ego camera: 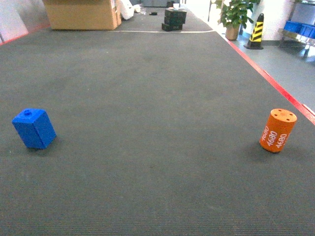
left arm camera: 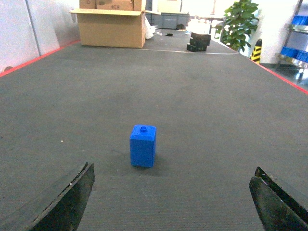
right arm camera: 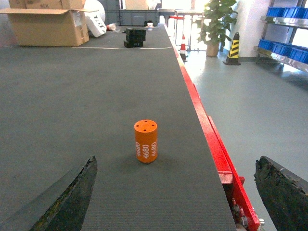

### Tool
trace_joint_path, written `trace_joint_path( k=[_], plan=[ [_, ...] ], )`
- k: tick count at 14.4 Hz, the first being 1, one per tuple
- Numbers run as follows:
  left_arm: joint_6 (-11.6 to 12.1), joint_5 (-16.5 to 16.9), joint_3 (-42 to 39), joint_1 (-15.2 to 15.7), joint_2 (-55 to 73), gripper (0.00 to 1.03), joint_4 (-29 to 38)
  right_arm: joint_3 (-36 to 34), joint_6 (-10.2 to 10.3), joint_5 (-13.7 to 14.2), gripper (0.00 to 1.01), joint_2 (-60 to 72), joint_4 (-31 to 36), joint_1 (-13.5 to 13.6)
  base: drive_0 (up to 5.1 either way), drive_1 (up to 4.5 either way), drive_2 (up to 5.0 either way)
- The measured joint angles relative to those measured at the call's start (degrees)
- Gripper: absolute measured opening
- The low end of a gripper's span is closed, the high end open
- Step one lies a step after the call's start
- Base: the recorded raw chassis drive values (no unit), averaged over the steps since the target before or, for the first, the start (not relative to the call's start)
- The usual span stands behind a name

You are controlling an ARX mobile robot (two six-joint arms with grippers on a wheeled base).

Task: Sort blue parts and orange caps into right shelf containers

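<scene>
The head camera is taking in both pieces at once on the dark mat, well apart: the blue part (ego camera: 34, 129) far to the left, the orange cap (ego camera: 278, 130) far to the right near the red edge (ego camera: 275, 86) — yet neither gripper is showing there. Each wrist camera is giving only its own piece. The left gripper (left arm camera: 173, 199) is sitting with its fingers spread wide and nothing between them, the blue part (left arm camera: 143, 146) standing upright just ahead, long axis vertical, boss on top. The right gripper (right arm camera: 175, 195) is likewise gaping and empty, the orange cap (right arm camera: 146, 141) standing upright ahead of it, holed face up, "4680" running up its side. All three views are showing the grey floor beyond the table's red edge (right arm camera: 211, 139), and the steel shelf (right arm camera: 279, 54) carrying blue containers (right arm camera: 284, 48) — their insides are not visible from here.
</scene>
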Motion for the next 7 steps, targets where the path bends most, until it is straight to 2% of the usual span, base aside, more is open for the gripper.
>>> trace_joint_path(
  k=[7],
  plan=[
    [0.0,0.0,0.0,0.0,0.0,0.98,0.0,0.0,0.0,0.0,0.98,0.0,0.0,0.0,0.0,0.0,0.0]
  ],
)
